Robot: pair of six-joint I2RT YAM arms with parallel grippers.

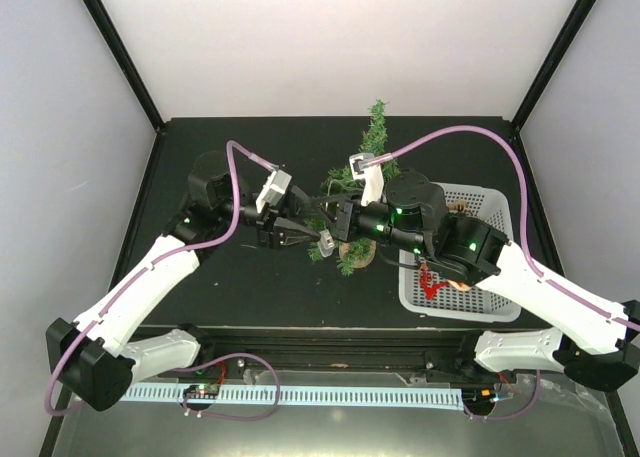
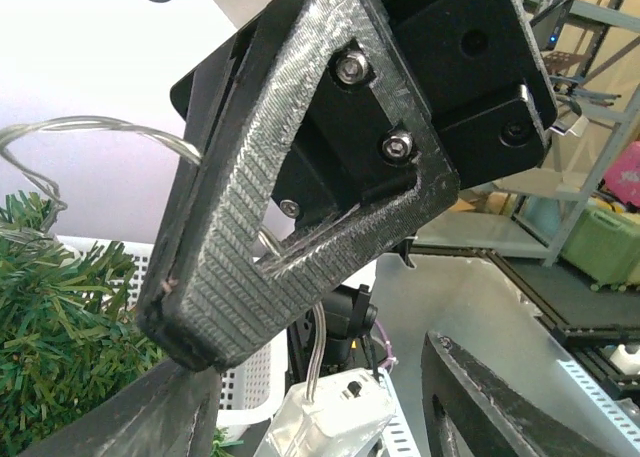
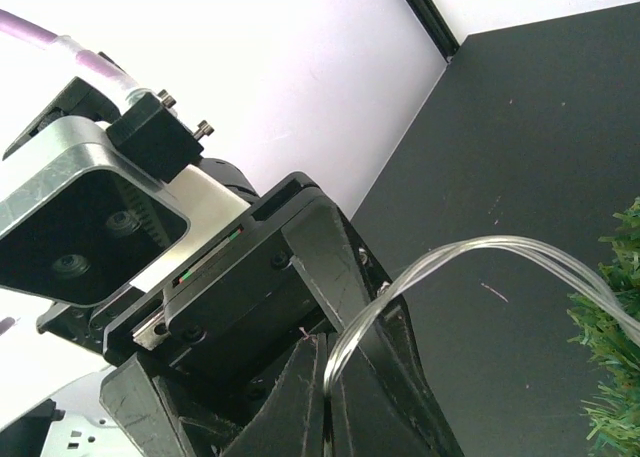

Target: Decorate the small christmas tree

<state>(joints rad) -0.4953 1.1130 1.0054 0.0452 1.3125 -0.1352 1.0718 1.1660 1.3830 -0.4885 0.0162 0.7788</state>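
Branches of the small christmas tree (image 1: 372, 142) rise upright in the middle of the table (image 1: 250, 147) in the top view, with its base just left of the white basket (image 1: 490, 202). Both arms meet at its lower boughs. The left end effector (image 1: 300, 239) comes from the left with a clear battery box (image 1: 326, 242) at its tips. The right end effector (image 1: 335, 217) is nearer, seemingly in among the needles.

Left wrist view: the box sits between partly spread fingers (image 2: 300, 177). I cannot tell whether they clamp it. The tree lies to the left.

Right wrist view: the fingers (image 3: 300, 397) are pinched on the clear light wire (image 3: 480, 252), which arcs right towards the tree, and the left gripper likely takes the wire next.
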